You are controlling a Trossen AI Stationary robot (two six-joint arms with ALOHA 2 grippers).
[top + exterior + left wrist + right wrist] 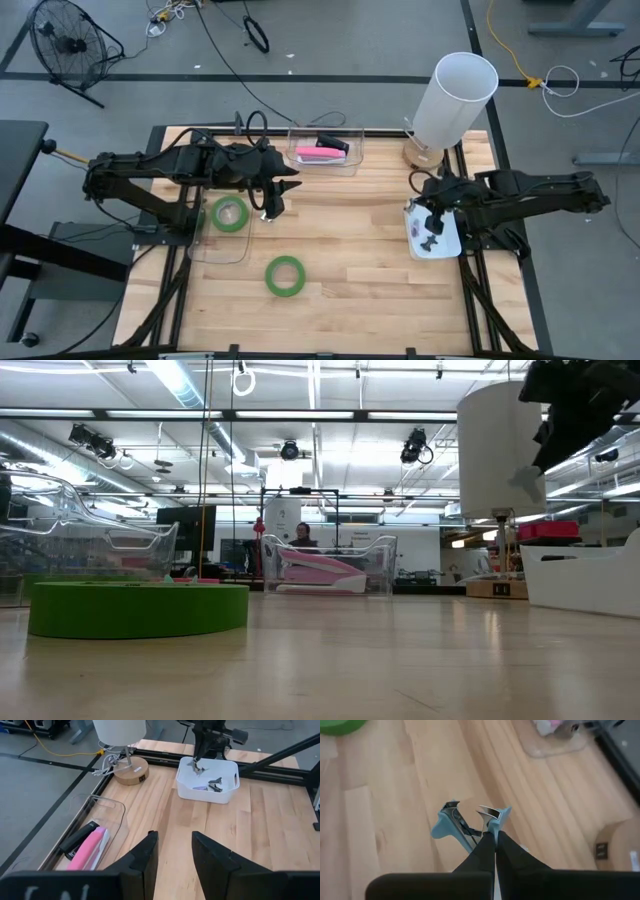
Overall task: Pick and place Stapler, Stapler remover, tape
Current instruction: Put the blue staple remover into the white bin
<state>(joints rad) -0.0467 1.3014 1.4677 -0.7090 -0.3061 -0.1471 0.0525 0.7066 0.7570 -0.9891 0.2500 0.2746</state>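
We find the right gripper (492, 840) clamped on the light, rigid staple remover (465, 822) at its wing, centre frame; left gripper (172, 852) apart, empty.

No legible text (seemingly none anywhere)

You'll see a wooden table (350, 260) filling the middle of the high view. At its upper right stands a lamp (450, 100) with a white shade on a round wooden base. A black fan (65, 45) sits on the grey floor (350, 40) at upper left, with a dark cable loop (258, 35) at top centre and a yellow cord (505, 45) at top right.
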